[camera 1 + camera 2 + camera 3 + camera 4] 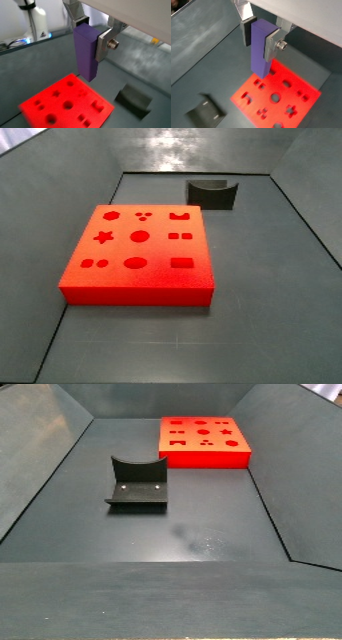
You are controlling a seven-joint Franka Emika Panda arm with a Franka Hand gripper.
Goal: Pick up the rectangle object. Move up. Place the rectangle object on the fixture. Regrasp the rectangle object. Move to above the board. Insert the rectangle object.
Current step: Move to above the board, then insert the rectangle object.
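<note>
Purple block [85, 52] hangs upright, clamped btwn the gripper [92, 36] fingers, up in the air over the red board [67, 102]. Board sits near the floor's far end; dark fixture [138, 484] close by.

both wrist views look down past the gripper [92, 37] from high up, sharing the board [67, 102] and fixture [204, 114]. a side view sits by the board [140, 253], seemingly facing another beyond the fixture [136, 484].
</note>
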